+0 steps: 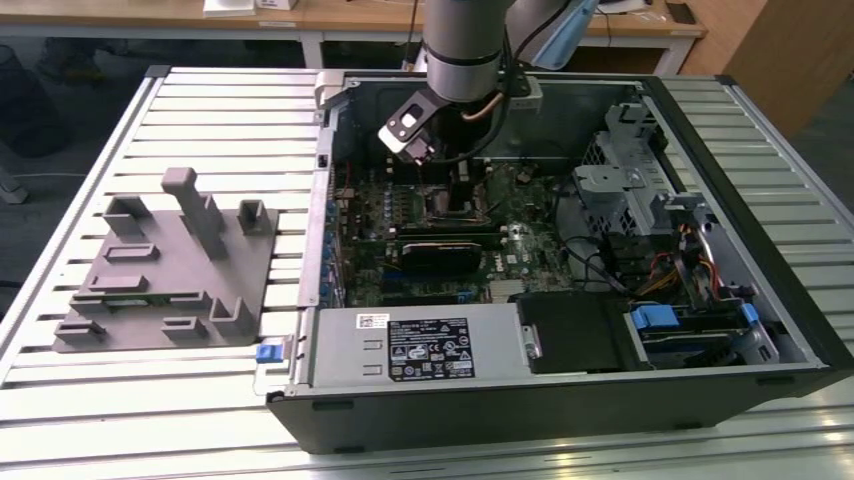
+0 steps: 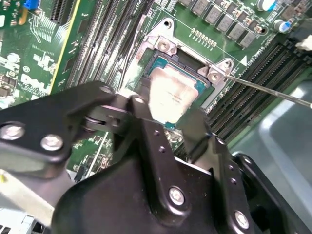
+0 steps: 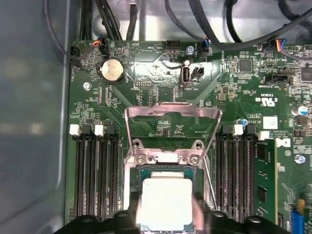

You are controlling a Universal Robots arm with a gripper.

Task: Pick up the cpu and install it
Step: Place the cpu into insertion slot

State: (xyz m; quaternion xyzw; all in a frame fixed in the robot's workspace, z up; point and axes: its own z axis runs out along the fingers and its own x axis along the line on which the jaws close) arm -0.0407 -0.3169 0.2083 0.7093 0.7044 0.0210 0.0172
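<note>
In the exterior view's upper middle, the pincer point(image 1: 451, 162) reaches into the open computer case point(image 1: 561, 410) on the slatted worktop point(image 1: 200, 100), with the case walls well apart around it. In both wrist views it is open around the cpu point(image 2: 170, 95), just over the socket frame point(image 2: 163, 46); the load plate point(image 3: 170, 110) is raised and memory slots point(image 3: 95, 175) flank it. The exterior view adds a grey fixture point(image 1: 160, 270) at middle left.

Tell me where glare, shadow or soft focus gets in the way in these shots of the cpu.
First wrist view: glare washes the cpu lid almost white, and the hand at the frame edge is a dark, out-of-focus mass. Second wrist view: the lid glares too, the close hand blurred. Exterior view: the computer case interior sits in shadow beside the brightly lit slatted table.
</note>
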